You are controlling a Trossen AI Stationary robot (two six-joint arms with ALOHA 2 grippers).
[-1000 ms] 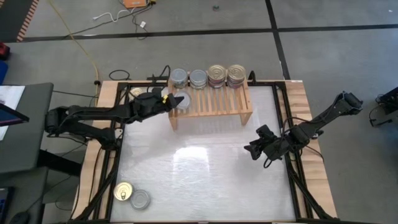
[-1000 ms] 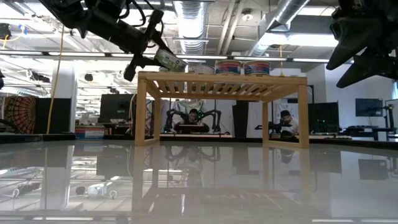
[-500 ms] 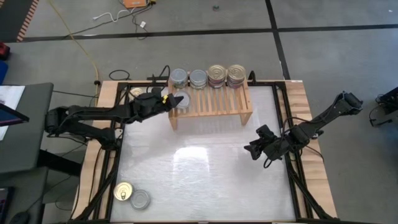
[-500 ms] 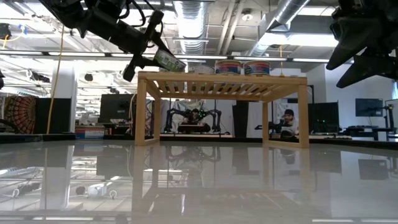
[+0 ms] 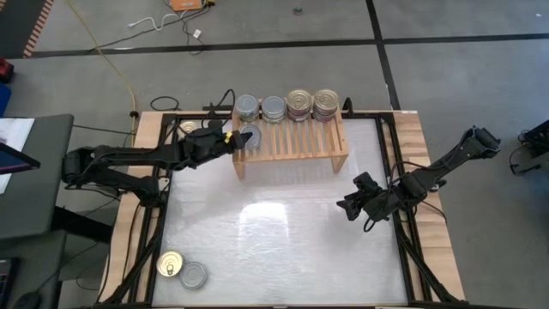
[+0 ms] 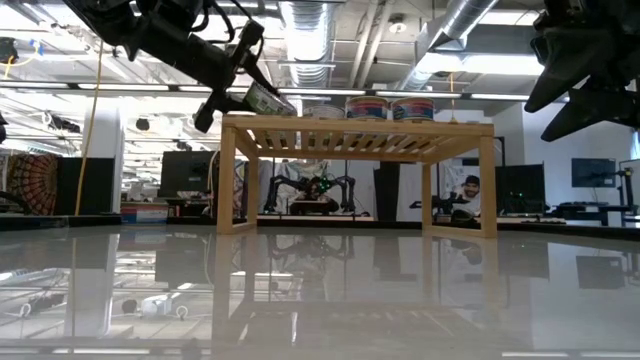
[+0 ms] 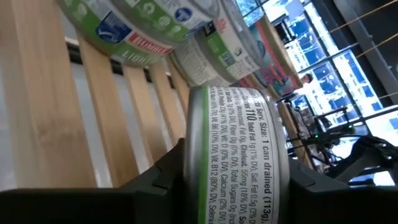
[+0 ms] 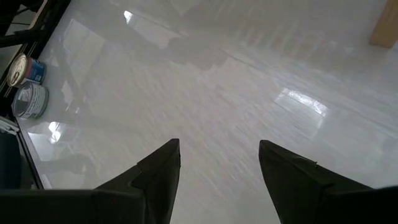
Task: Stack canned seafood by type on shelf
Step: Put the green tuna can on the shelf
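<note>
We see the left gripper [image 5: 233,140] clamped on a silver-topped tin [image 5: 248,137] at the shelf's [image 5: 292,144] left front corner, while the right gripper [image 5: 347,206] hangs wide and empty over the table [image 5: 283,249].

You're looking across a glossy white surface [image 6: 320,300] into an open workshop: exposed silver ceiling ducts [image 6: 310,20] and dark monitors [image 6: 595,172].

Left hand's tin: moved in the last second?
Yes, slightly. The tin in the left hand has settled lower and flatter, toward the shelf top's left front corner.
</note>
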